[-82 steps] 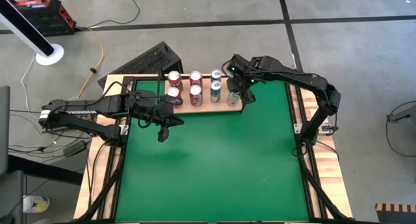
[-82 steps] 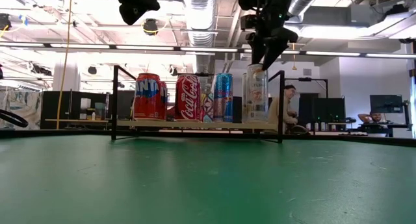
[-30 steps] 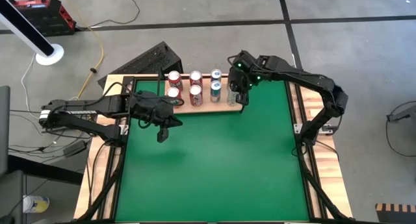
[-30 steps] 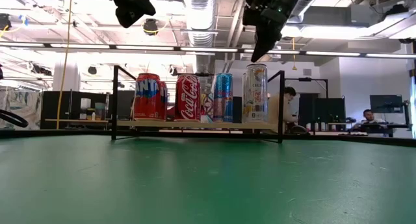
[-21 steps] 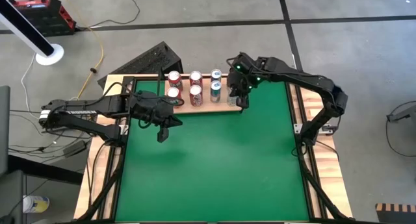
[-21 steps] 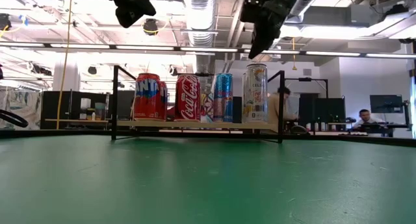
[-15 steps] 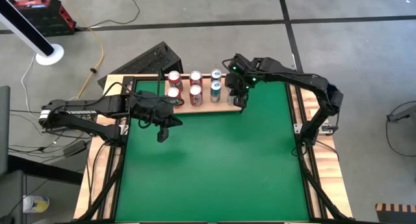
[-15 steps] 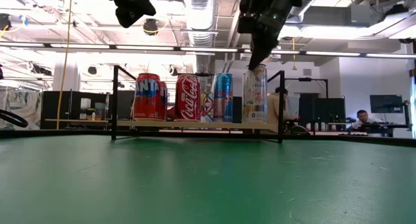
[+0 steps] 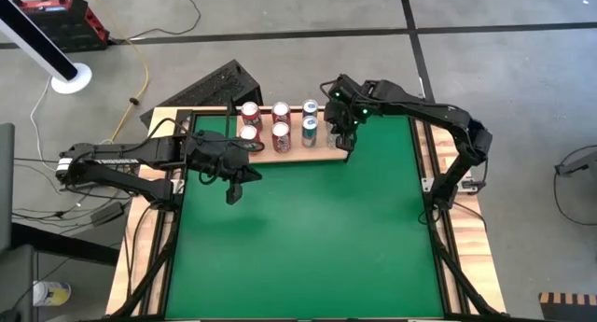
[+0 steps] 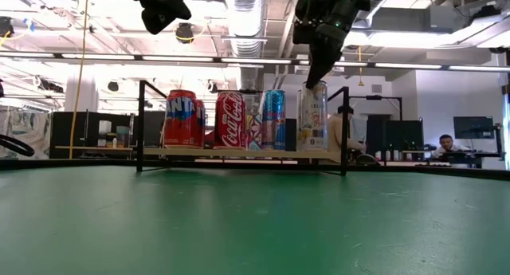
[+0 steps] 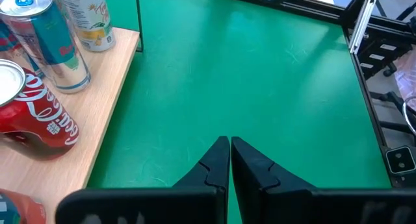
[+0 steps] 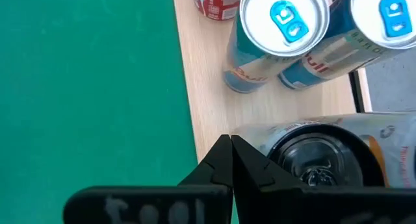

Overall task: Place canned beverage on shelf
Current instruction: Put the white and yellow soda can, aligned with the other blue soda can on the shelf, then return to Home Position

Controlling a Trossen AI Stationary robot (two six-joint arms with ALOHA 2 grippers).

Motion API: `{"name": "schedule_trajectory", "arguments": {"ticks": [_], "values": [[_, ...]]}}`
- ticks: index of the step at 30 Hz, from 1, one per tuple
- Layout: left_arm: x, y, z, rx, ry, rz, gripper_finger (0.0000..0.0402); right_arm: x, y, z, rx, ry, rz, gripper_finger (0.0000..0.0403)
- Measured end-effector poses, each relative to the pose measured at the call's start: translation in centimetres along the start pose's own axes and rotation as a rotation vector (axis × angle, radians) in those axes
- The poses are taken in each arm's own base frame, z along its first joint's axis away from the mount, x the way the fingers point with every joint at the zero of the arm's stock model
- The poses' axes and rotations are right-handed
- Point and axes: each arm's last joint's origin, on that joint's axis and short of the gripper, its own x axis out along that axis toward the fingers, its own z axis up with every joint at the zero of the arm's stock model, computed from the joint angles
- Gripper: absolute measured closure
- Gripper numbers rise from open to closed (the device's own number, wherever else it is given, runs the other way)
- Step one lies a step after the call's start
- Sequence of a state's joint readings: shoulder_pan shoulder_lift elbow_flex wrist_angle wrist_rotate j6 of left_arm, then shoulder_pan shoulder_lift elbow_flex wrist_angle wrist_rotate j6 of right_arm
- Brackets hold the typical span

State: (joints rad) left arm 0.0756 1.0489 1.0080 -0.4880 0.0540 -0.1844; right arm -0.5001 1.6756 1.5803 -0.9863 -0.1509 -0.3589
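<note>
Left gripper (image 9: 234, 193) hangs over the green worktop (image 9: 308, 238), fingers (image 11: 211, 165) pressed together, empty. Shelf (image 9: 322, 154) at the far edge carries Fanta, Coca-Cola, blue-silver cans and, rightmost, the pale tea can (image 10: 312, 115), apparently upright. Right gripper (image 9: 343, 141) sits at that can's top rim, fingers (image 12: 218, 160) closed, holding nothing.

The counter (image 9: 308, 238) has a green top with wooden edges, and the only thing that stands directly on it is the shelf (image 9: 291, 155), a small light-wood board with a thin black rod frame, placed along the far edge. On the shelf eight cans stand upright in two rows: in the near row a red Fanta can (image 10: 181, 118) at the left, then a red cola can (image 10: 231, 119), a blue and silver can (image 10: 273, 119) and a pale tall can (image 10: 313, 118) at the right end. Four more cans stand behind them in the far row.
</note>
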Motion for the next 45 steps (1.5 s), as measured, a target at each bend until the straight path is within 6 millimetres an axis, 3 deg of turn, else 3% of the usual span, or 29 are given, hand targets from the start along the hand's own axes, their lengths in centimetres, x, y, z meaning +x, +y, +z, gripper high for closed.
{"name": "schedule_trajectory", "arguments": {"ticks": [8, 13, 22, 26, 31, 45], "values": [[0.0, 0.0, 0.0, 0.001, -0.001, 0.002, 0.0401, -0.8, 0.8, 0.3, -0.002, -0.023, 0.008, 0.0382], [0.0, 0.0, 0.1, 0.004, -0.009, 0.000, 0.0401, -3.4, 2.3, 1.2, -0.011, -0.116, 0.003, 0.0382], [-0.8, -0.4, 1.4, 0.087, -0.153, -0.051, 0.0401, -8.7, 5.8, 0.5, 0.028, -0.241, 0.060, 0.0382], [-2.3, -0.6, 1.9, 0.146, -0.236, -0.054, 0.0401, -10.8, 7.5, -0.9, 0.034, -0.270, 0.085, 0.0382], [-4.7, -0.6, 2.1, 0.217, -0.321, 0.000, 0.0401, -11.9, 9.2, -3.5, 0.088, -0.344, 0.082, 0.0382], [-7.8, -0.5, 1.4, 0.232, -0.360, 0.040, 0.0401, -8.9, 11.3, -11.5, 0.312, -0.663, 0.122, 0.0381]]}}
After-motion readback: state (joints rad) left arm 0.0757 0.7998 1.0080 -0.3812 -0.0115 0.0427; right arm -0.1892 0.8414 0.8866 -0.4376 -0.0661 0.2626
